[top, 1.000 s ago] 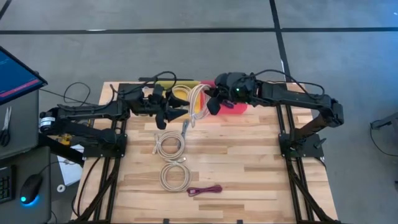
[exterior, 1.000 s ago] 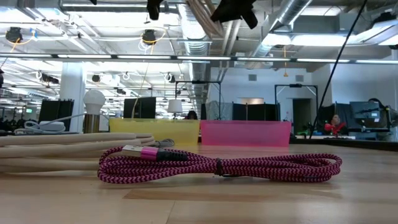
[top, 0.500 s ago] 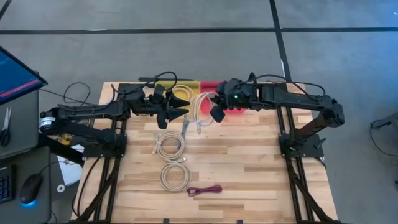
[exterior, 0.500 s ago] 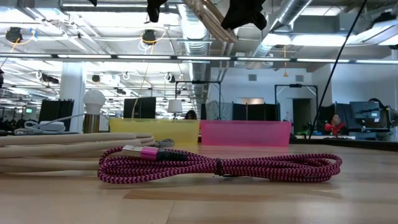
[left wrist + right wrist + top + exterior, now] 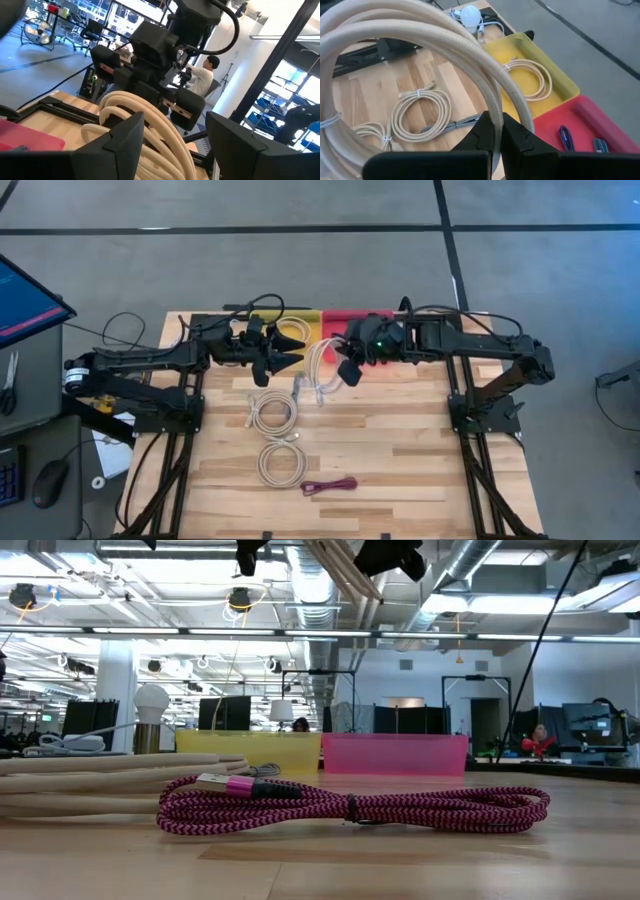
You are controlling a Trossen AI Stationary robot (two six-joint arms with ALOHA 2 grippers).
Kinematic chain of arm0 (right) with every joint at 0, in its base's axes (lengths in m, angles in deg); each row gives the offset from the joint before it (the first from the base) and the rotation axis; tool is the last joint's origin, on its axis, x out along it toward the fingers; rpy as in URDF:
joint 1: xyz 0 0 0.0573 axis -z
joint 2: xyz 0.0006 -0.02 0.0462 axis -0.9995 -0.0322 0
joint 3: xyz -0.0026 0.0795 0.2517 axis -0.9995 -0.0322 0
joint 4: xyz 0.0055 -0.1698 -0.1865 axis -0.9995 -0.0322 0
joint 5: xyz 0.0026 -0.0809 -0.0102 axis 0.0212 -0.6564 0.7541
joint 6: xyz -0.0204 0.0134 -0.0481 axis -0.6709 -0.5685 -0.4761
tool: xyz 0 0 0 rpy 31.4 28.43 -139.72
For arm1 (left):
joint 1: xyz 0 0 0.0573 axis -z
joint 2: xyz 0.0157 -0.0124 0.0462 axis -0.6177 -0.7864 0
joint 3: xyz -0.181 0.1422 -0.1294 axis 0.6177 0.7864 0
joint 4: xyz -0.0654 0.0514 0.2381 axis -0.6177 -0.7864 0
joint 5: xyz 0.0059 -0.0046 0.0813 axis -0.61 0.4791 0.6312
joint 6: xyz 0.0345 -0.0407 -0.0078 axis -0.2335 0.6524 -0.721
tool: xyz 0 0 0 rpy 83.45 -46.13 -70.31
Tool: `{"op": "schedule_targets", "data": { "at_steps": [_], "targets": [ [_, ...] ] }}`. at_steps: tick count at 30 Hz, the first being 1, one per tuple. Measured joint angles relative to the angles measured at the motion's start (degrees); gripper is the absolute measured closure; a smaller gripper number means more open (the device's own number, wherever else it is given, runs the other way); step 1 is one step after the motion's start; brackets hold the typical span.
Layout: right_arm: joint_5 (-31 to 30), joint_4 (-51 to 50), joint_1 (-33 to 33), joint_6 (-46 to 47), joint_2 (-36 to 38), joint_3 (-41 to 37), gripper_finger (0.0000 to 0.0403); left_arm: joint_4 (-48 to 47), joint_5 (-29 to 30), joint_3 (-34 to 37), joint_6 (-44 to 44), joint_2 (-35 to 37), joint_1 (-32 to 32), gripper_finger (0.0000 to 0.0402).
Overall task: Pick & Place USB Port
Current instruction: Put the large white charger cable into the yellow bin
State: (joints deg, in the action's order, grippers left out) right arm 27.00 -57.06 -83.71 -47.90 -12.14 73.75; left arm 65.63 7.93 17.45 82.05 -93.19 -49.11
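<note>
High view: right gripper [image 5: 343, 362] clenched on a cream cable coil [image 5: 322, 364] lifted above the table [image 5: 420, 450] (just in front of the yellow bin [image 5: 296, 327]). Left gripper [image 5: 292, 348] hangs beside it, fingers spread.

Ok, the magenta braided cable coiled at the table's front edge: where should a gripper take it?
Probably across the middle of the magenta braided cable bundle, coming straight down. It lies flat as a long narrow coil, cinched near its midpoint, so jaws spanning the short width there would catch all strands.

No readable text, label or number, as far as visible.
</note>
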Motion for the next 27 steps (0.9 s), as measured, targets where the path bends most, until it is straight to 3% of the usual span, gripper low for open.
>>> {"op": "schedule_targets", "data": {
  "at_steps": [11,27],
  "targets": [
    [-1.7,-0.4,0.3,-4.5,0.0,6.9,0.0402,0.2,-0.1,0.0,0.0,0.1,0.0,0.0187],
    [1.5,2.8,1.7,-4.5,-3.3,6.3,0.0402,0.1,-0.1,0.0,0.0,0.1,0.0,0.0186]
  ]
}}
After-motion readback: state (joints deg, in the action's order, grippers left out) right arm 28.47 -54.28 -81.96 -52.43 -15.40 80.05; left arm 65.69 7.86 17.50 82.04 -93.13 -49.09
